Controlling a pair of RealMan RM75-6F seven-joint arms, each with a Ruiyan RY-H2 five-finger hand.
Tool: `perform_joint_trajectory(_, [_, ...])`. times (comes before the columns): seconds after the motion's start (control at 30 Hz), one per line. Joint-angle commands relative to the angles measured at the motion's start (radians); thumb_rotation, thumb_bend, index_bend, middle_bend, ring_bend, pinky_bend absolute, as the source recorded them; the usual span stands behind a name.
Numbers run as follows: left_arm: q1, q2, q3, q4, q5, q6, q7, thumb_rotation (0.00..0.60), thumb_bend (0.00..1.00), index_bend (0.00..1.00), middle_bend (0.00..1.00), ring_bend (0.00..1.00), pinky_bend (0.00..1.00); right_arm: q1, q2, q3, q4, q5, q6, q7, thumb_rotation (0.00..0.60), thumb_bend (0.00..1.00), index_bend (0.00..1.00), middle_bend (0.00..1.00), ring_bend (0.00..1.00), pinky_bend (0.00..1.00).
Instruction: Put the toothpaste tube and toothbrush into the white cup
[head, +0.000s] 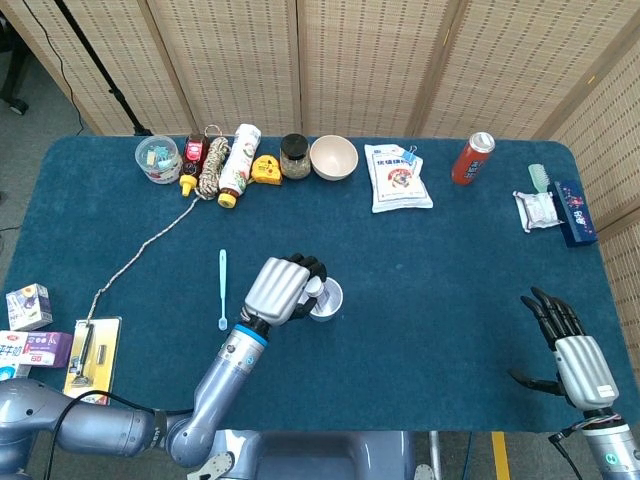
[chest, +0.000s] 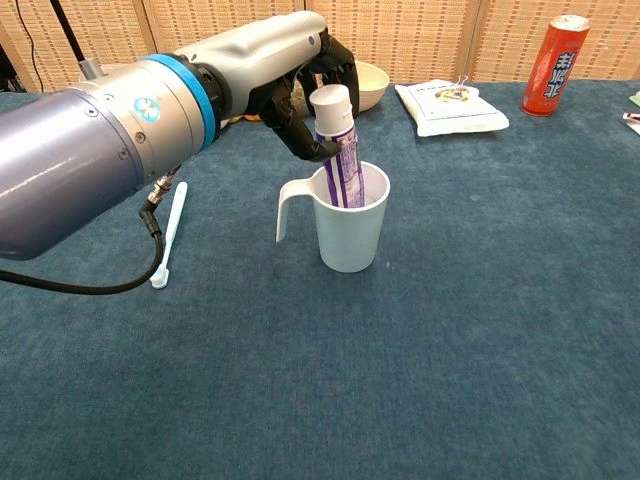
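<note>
Standing cap-up inside the white cup (chest: 349, 228) at centre frame, the toothpaste tube (chest: 338, 150) is gripped by the left hand (chest: 305, 95). The toothbrush (chest: 168, 232) is seen lying at left. The right hand (head: 572, 347), lower right, is spread, holding nothing.

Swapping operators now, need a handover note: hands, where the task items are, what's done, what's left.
Left robot hand: holds the toothpaste tube near its cap, tube's lower end inside the white cup.
Right robot hand: open, holding nothing, at the table's near right edge.
Toothbrush: flat on the table, left of the cup, untouched.
Done: tube mostly in the cup, not released.
Left: release the tube, then pick up the toothbrush and put it in the cup.
</note>
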Motion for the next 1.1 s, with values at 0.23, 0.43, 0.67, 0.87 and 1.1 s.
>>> perform_joint_trajectory(0.23, [0.003,0.001,0.004,-0.002,-0.018,-0.001,0.014,0.600,0.41,0.45,0.28,0.22,0.45,0.000,0.000,0.000,0.000,-0.001,0.001,0.001,0.600,0.07,0.00,0.00,0.00,0.06])
perform_joint_trajectory(0.43, [0.008,0.011,0.007,-0.020,-0.028,-0.004,0.018,0.600,0.40,0.30,0.19,0.14,0.40,-0.001,0.000,-0.001,-0.002,-0.002,0.002,-0.001,0.600,0.07,0.00,0.00,0.00,0.06])
perform_joint_trajectory(0.67, [0.010,0.036,0.009,-0.044,-0.037,-0.020,0.014,0.600,0.39,0.14,0.06,0.05,0.35,-0.001,0.001,-0.001,-0.003,-0.003,0.004,0.000,0.600,0.07,0.00,0.00,0.00,0.06])
perform_joint_trajectory(0.87, [0.033,0.111,0.033,-0.071,0.041,-0.034,-0.030,0.600,0.38,0.10,0.00,0.01,0.32,0.000,0.000,-0.002,-0.002,-0.004,0.003,0.001,0.600,0.07,0.00,0.00,0.00,0.06])
perform_joint_trajectory(1.1, [0.101,0.365,0.156,0.008,0.306,-0.154,-0.272,0.600,0.38,0.11,0.00,0.00,0.20,-0.003,0.002,-0.002,-0.007,-0.004,0.007,0.000,0.600,0.07,0.00,0.00,0.00,0.06])
